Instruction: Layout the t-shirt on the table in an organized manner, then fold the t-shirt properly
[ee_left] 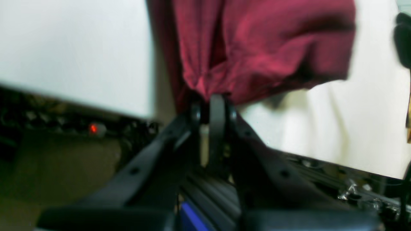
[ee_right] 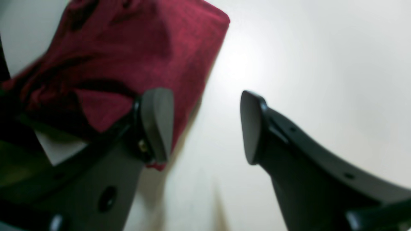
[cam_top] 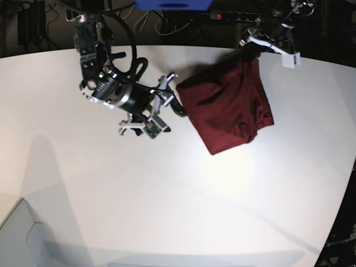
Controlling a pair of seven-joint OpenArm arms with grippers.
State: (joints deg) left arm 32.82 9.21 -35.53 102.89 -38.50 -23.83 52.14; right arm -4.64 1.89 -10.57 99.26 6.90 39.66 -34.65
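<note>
T-shirt (ee_left: 257,48) pinched by left jaws; base view shows it folded.

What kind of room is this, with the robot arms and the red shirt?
Probably a robot lab or workshop. Two robot arms work over a big white table, the left gripper pinches a maroon t-shirt, and cables and a power strip run behind.
</note>
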